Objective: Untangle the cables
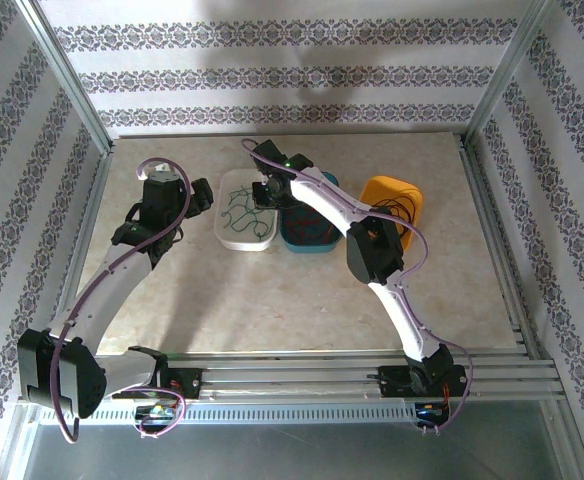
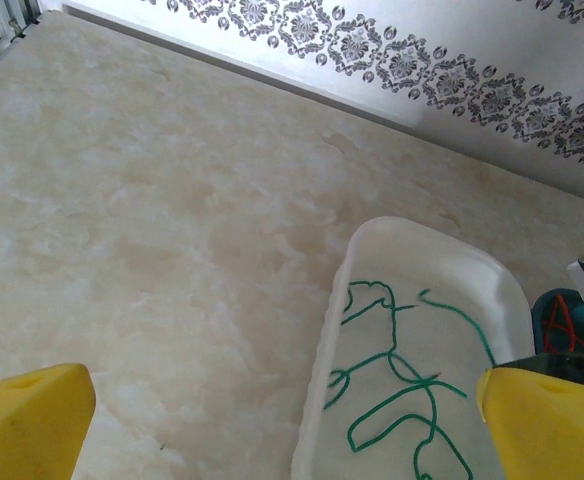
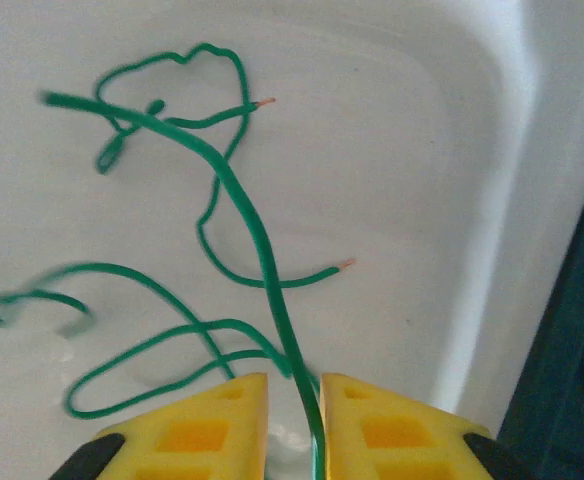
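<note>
- Yellow blocky finger pads (image 3: 202,430) of the right gripper (image 3: 295,385) are seen closest, standing slightly apart. One thin green insulated wire (image 3: 256,232) runs through the gap and does not look pinched.
- Further green wire loops (image 3: 152,345) are spread over the floor of a white oblong plastic tray (image 3: 492,150), crossing one another. Two bare copper-coloured ends are shown.
- The left gripper (image 2: 287,390) is held with its jaws wide apart and nothing between them, above the table just beside the tray's left rim.
- A beige marbled tabletop (image 1: 272,300) is bounded by walls (image 1: 272,75) papered in white with grey ornamental bands, and by aluminium frame posts (image 1: 67,80).
- Three containers are lined up towards the back of the table. A teal tub (image 1: 307,240) touches the white tray on its right, and a red wire (image 2: 562,325) is glimpsed in it. An orange tub (image 1: 392,195) stands further right, with thin dark wires (image 1: 404,212) lying in it.
</note>
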Tool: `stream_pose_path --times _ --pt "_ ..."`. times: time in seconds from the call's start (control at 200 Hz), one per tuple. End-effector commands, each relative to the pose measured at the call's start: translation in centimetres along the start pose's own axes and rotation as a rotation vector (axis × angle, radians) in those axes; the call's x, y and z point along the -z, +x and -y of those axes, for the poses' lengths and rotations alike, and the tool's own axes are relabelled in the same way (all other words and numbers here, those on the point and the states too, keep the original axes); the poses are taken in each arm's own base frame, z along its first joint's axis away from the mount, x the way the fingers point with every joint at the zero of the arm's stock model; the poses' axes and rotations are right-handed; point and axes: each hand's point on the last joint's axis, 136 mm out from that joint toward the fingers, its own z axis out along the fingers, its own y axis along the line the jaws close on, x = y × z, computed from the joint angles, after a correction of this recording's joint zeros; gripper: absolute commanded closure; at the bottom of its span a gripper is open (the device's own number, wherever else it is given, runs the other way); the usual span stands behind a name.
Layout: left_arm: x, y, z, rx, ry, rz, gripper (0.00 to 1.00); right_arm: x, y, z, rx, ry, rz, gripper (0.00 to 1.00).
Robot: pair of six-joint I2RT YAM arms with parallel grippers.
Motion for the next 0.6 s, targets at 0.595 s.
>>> stream_pose_path --times 0.595 --pt "-0.4 -0.1 -0.4 0.006 -0.019 -0.002 0.01 6.5 -2.9 -2.6 0.133 0.017 0.197 0.56"
